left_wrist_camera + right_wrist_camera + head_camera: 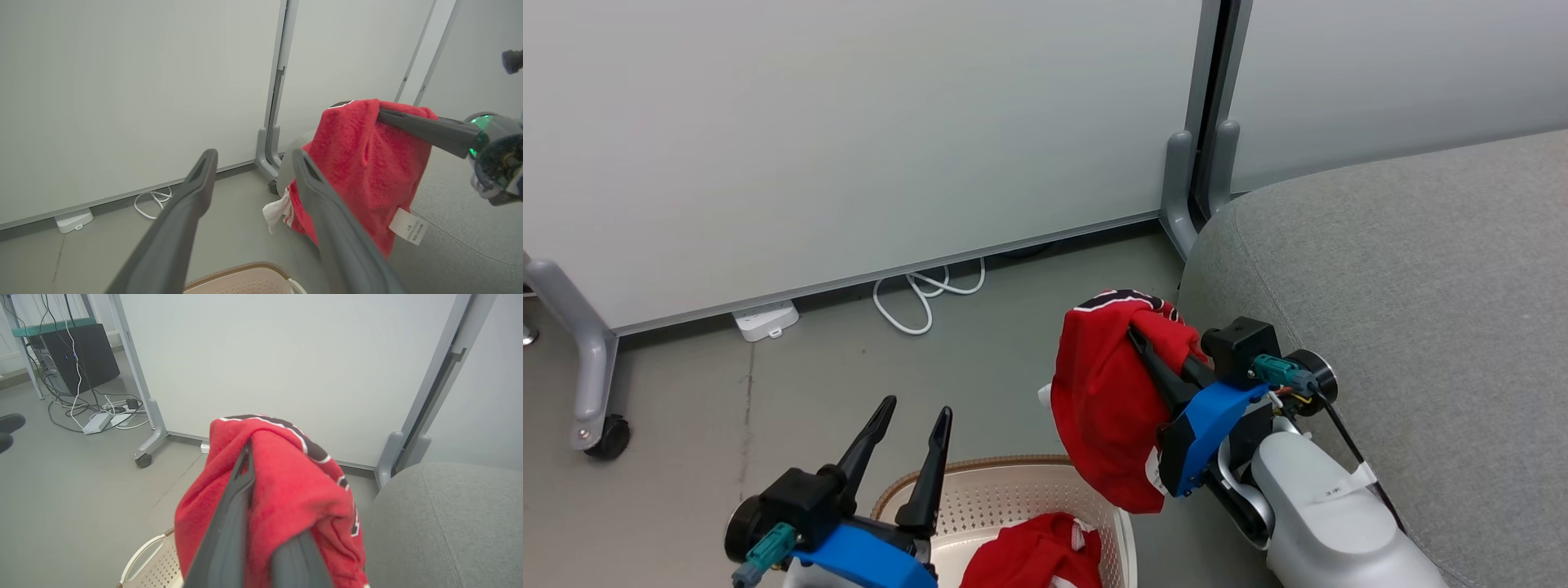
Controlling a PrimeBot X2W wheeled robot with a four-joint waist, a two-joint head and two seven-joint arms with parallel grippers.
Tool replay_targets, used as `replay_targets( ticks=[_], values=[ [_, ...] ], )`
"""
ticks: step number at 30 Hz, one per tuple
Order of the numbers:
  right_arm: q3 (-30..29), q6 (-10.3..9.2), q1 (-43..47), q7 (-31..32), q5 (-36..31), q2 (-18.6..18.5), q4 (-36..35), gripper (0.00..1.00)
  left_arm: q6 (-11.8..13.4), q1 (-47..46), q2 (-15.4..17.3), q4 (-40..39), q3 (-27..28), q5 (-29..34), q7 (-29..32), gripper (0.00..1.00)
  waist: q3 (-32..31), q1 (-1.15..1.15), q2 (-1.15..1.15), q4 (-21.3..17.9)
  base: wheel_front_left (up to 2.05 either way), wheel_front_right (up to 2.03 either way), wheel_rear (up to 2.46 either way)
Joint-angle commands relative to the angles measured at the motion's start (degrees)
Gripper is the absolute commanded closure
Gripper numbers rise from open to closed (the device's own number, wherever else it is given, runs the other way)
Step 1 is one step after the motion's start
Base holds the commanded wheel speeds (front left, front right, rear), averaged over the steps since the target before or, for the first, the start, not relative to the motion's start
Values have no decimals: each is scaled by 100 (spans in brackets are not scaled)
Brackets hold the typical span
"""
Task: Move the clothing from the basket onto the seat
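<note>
Beside the seat (1421, 269), right pincer (1137, 331) tight around garment (1103, 400), tips hidden; left pincer (916, 406) spread.

My head camera looks down on basket (1005, 496) and seat (1421, 286); both wrist cameras face, I think, one partition (122, 102), close on the red garment (286, 486).
</note>
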Motion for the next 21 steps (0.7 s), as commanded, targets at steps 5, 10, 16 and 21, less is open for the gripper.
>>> replay_targets(
  ticks=[5,10,16,21],
  values=[
    [-100,3,148,47,-86,-14,-131,100,-51,388,-83,-100,378,224,-28,0,-6,0,0,-32,0,0,0],
    [-178,3,226,92,-149,-14,-202,100,-65,561,-166,-135,540,332,-28,0,-14,0,0,-43,0,0,0],
    [-237,3,284,162,-200,-14,-301,100,-69,611,-144,-156,458,287,-29,0,-13,0,0,-55,0,0,0],
    [-227,3,316,192,-191,-15,-363,100,-70,618,-99,-170,464,269,-29,0,10,0,0,-139,0,0,0]
  ],
)
